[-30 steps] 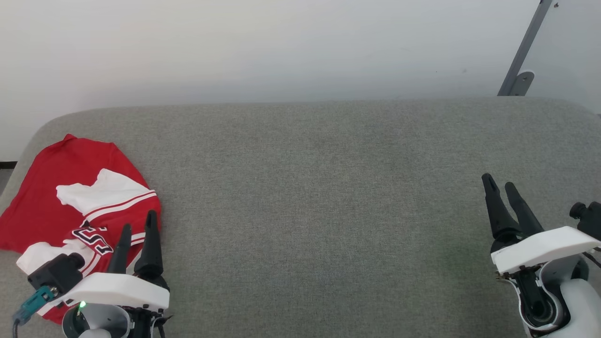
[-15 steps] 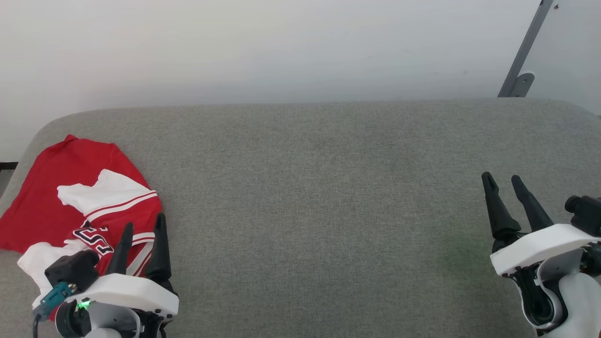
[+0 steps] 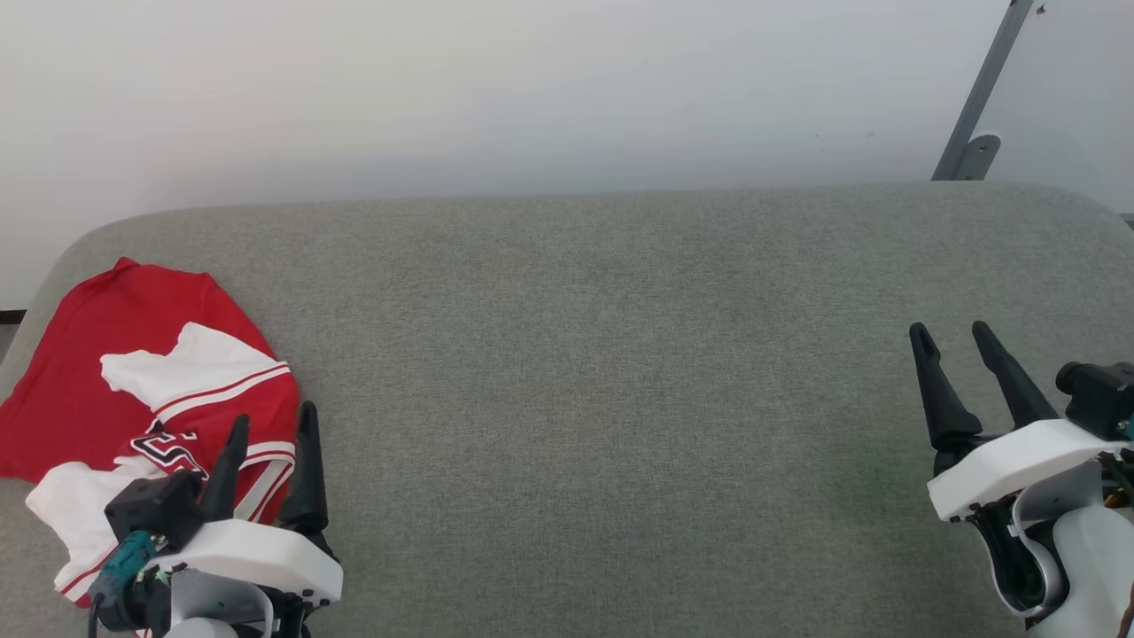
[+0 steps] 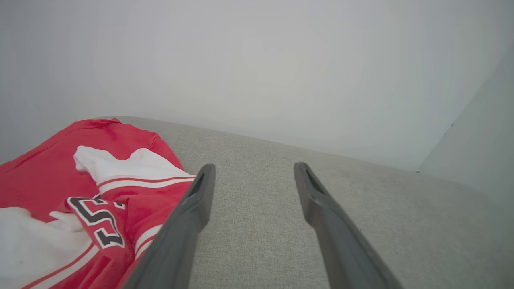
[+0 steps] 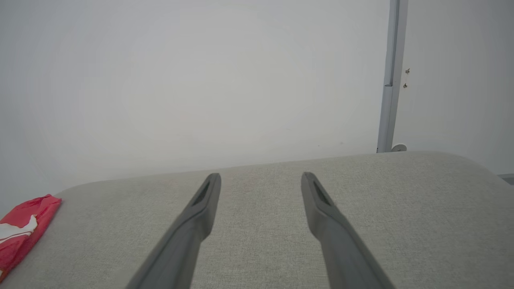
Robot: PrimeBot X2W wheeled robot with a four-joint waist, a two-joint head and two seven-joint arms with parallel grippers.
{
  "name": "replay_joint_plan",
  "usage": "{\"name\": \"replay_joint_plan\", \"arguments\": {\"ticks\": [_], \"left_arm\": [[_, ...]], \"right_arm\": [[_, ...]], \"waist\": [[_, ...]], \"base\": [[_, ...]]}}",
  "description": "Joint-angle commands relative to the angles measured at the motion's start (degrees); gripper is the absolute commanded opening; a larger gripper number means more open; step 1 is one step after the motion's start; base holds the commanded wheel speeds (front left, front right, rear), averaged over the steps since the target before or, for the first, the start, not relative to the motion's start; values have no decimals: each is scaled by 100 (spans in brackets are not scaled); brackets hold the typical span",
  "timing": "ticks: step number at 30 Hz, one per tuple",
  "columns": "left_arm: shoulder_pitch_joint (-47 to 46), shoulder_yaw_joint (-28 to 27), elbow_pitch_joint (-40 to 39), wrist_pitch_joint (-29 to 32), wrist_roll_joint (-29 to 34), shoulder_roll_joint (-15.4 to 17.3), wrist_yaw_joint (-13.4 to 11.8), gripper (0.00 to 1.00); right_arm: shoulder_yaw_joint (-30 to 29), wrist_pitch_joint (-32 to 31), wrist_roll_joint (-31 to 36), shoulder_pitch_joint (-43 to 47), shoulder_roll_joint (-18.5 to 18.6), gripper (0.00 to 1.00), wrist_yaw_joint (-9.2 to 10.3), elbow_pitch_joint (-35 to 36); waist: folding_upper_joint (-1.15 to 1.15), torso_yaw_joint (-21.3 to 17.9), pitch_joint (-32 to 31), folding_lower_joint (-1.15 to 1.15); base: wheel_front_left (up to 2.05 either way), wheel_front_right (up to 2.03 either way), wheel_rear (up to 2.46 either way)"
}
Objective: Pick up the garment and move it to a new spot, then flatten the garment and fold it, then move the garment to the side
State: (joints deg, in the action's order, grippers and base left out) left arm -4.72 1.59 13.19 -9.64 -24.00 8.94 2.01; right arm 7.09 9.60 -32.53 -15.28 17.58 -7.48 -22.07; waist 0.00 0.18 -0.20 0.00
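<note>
The garment point(image 3: 133, 372), a red jersey with white panels, striped trim and black outlined numerals, lay crumpled in a loose heap at the far left end of the grey fabric-covered surface point(image 3: 602, 399), a fold of white turned up over the red. Bunched like that, it appeared not yet picked up, so the first step of the job looked to lie ahead.

The left end effector point(image 3: 273, 415) hovered at the heap's near right-hand border, its two dark fingers spread wide and holding nothing. Seen from its own wrist, the finger nearer the heap crossed the striped hem while the other stood over bare upholstery. That stance seemed ready for a pinch on the closest edge, though it was not touching the cloth.

The right end effector point(image 3: 951, 330) sat well apart at the opposite end of the surface, jaws equally wide and empty. It was probably placed there to leave the broad middle free as the new spot for laying the cloth flat. A plain pale wall point(image 3: 532, 89) stood behind.
</note>
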Motion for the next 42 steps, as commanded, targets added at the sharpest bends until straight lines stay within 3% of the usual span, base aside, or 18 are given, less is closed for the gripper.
{"name": "replay_joint_plan", "arguments": {"ticks": [1, 21, 42], "left_arm": [[-2, 6, -40, -61, 190, 36, -10, 100], [73, -107, 151, -299, 999, 2, 62, 100], [-27, -363, 421, -531, 1682, -175, 340, 100]], "right_arm": [[-2, 65, 143, -133, 52, 100, -1, 19], [-63, 303, 761, -74, 156, 100, -1, -67], [-274, 533, 1308, -124, 171, 100, -1, -147]], "waist": [[0, -7, -5, 0], [0, 31, -39, 0], [0, 118, -50, 0]], "base": [[0, 0, 0], [0, 0, 0], [0, 0, 0]]}}
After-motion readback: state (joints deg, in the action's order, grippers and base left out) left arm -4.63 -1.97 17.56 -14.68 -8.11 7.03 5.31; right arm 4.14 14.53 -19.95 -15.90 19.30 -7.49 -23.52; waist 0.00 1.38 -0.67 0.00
